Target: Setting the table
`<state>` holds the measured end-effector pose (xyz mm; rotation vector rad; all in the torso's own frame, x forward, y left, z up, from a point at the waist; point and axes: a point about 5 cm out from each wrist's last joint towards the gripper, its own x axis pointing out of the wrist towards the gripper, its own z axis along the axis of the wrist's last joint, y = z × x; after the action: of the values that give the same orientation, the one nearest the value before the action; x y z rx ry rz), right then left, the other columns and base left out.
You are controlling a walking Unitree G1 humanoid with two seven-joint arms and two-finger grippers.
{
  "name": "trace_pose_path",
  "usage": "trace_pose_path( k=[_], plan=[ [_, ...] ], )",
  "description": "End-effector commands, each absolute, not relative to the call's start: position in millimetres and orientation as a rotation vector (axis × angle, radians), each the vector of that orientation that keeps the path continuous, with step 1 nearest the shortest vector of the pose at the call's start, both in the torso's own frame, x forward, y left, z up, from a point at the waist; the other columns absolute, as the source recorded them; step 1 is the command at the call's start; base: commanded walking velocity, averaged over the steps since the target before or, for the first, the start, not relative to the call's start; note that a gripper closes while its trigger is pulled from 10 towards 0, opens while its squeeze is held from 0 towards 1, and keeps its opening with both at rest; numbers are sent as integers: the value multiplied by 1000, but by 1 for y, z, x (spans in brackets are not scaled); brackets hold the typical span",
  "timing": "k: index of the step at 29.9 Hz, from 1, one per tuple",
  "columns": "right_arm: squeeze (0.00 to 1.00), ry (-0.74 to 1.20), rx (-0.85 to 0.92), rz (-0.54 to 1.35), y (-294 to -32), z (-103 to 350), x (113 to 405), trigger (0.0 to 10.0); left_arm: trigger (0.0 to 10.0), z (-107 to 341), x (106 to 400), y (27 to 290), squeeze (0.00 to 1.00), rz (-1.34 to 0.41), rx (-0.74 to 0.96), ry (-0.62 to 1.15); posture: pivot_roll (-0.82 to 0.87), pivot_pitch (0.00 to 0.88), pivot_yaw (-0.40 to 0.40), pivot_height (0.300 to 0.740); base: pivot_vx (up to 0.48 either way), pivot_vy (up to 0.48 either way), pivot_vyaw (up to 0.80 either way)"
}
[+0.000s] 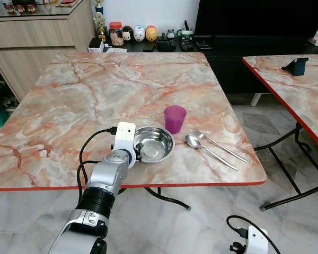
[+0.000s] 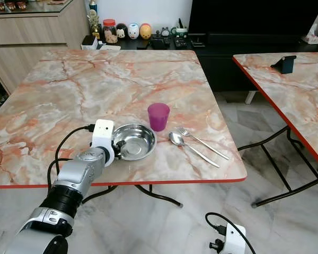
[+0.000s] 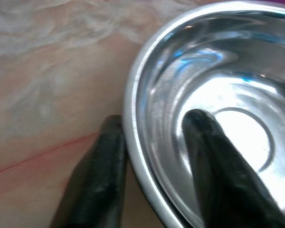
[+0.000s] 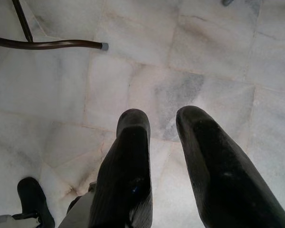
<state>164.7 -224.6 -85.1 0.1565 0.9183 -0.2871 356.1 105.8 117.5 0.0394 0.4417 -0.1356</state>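
Note:
A steel bowl (image 1: 155, 144) sits flat near the front edge of the marble table (image 1: 85, 90). My left gripper (image 3: 154, 122) is at the bowl's near-left rim, open, with one black finger (image 3: 213, 156) inside the bowl (image 3: 237, 85) and the other outside on the tabletop. A purple cup (image 1: 175, 118) stands upright just behind the bowl. To the right of the bowl lie a spoon (image 1: 201, 147) and a fork (image 1: 218, 144), side by side. My right gripper (image 4: 164, 118) hangs low over the floor tiles, fingers slightly apart and holding nothing.
A second marble table (image 1: 302, 95) with a blue object (image 1: 297, 66) stands to the right, with a floor gap between the tables. A low black cabinet (image 1: 222, 45) with jars and figurines runs along the back wall. A wooden sideboard (image 1: 32, 37) is at the back left.

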Motion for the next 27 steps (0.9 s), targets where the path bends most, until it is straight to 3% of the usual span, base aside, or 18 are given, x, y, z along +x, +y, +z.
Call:
trace_pose_path(
  k=[1, 19, 25, 26, 27],
  plan=[
    [0, 924, 158, -286, -225, -85, 165, 10000, 0, 119, 357, 104, 0, -141, 55, 445, 49, 0, -48, 740, 0, 0, 0],
    [0, 912, 146, -284, -226, -83, 170, 10000, 0, 114, 354, 113, 0, -108, 47, 456, 69, 0, -60, 740, 0, 0, 0],
    [0, 890, 131, -291, -229, -79, 177, 10000, 0, 120, 352, 122, 0, -93, -22, 366, 65, 0, -63, 740, 0, 0, 0],
    [0, 880, 129, -298, -230, -77, 180, 10000, 9451, 126, 353, 122, 0, -112, -67, 288, 60, 0, -62, 740, 0, 0, 0],
    [0, 876, 127, -301, -231, -76, 182, 10000, 10000, 129, 353, 124, 0, -111, -87, 250, 60, 0, -62, 740, 0, 0, 0]
  ],
)
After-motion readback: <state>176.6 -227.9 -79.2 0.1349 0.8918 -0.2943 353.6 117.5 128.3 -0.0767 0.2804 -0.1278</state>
